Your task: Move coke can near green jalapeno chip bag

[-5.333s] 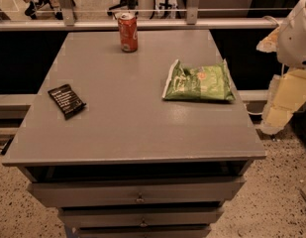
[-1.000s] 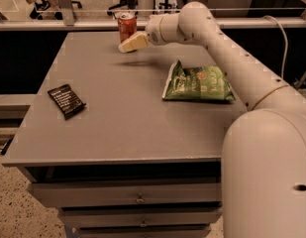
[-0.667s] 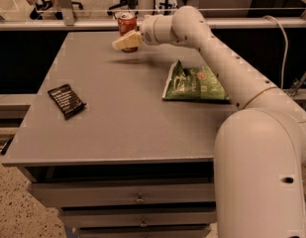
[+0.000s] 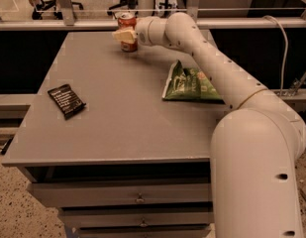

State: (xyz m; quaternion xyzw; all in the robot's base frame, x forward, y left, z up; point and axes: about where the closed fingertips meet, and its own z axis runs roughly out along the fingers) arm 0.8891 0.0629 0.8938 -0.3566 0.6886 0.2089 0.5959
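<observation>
The coke can (image 4: pixel 126 20) stands upright at the far edge of the grey table (image 4: pixel 123 123), left of centre. My gripper (image 4: pixel 124 35) is at the can and covers its middle, so only the can's silver top and red base show. The arm reaches in from the lower right across the table. The green jalapeno chip bag (image 4: pixel 189 85) lies flat at the right side of the table, partly hidden under the arm, well apart from the can.
A small black rectangular packet (image 4: pixel 66 100) lies on the left side of the table. Drawers (image 4: pixel 138 198) sit below the front edge. A metal rail (image 4: pixel 68 25) runs behind the table's far edge.
The gripper has moved left along the far edge and now overlaps the can. The can, the bag and the black packet have not moved.
</observation>
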